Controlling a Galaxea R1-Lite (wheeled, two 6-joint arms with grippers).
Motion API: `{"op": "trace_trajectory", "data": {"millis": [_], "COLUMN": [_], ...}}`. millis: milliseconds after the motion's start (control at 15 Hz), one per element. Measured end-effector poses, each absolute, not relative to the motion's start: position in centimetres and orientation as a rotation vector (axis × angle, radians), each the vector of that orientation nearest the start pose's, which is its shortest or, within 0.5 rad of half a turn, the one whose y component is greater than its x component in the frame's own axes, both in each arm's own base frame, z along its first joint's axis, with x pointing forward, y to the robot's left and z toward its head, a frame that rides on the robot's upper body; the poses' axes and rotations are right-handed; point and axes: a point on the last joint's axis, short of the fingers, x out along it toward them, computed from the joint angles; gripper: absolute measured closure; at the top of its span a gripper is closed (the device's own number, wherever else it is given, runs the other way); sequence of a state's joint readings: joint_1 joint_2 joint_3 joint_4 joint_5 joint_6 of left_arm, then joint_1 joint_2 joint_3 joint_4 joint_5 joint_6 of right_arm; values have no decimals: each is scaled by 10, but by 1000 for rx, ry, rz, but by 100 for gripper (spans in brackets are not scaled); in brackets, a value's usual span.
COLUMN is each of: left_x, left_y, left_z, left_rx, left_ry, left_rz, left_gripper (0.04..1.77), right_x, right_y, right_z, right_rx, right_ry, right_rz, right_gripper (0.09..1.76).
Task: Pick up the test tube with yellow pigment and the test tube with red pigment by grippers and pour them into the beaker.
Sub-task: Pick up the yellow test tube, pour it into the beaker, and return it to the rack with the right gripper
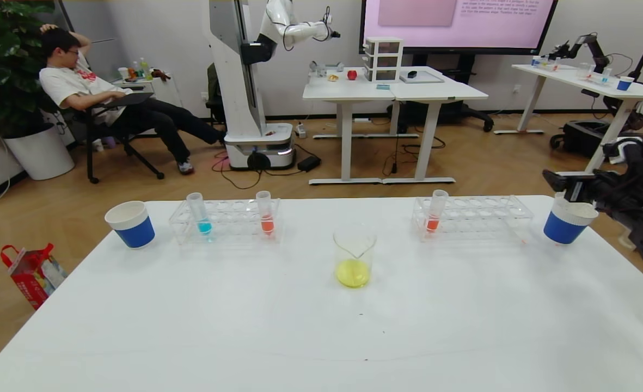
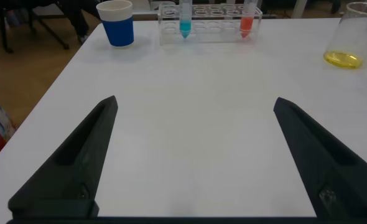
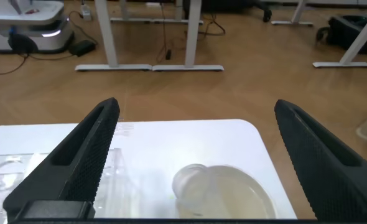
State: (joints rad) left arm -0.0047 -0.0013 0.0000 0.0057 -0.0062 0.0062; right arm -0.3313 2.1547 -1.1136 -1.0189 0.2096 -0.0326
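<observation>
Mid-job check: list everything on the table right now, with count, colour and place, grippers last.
beaker: one, clear, yellow liquid inside, table centre.
left rack: one, clear, far left.
blue-liquid tube: one, left rack.
red-liquid tubes: two, one in left rack, one in right rack.
right rack: one, clear, far right.
paper cups: two, blue with white rims, far left and far right.
left gripper: open, above bare table.
right gripper: open, above the right cup.

Right gripper point(image 3: 195, 155) jaws spread wide, arm extended at far right – left gripper point(image 2: 195, 155) open, apparently low
</observation>
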Motion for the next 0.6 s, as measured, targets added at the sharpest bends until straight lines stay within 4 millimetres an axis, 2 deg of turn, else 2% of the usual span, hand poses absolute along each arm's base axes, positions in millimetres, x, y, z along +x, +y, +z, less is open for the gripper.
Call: {"op": "trace_trajectory", "data": {"millis": [200,400,600], "left_x": [-23,-23,-23], "left_y": [0,0,0], "left_z": [75,75,75], "left_rx": [6,7,7], "left_ry": [4,4,4], "left_rz": [-11,-11,-11], "left_gripper": [6,6,6], "right_x": [394,381,359], "right_y": [-95,-39,18], "right_z": [155,174,187], "right_rx": [-26,-26,-23], "right_ry": [-9,-30,-46], "right_rz": [-43,31,95], "right_gripper": [11,11,11]}}
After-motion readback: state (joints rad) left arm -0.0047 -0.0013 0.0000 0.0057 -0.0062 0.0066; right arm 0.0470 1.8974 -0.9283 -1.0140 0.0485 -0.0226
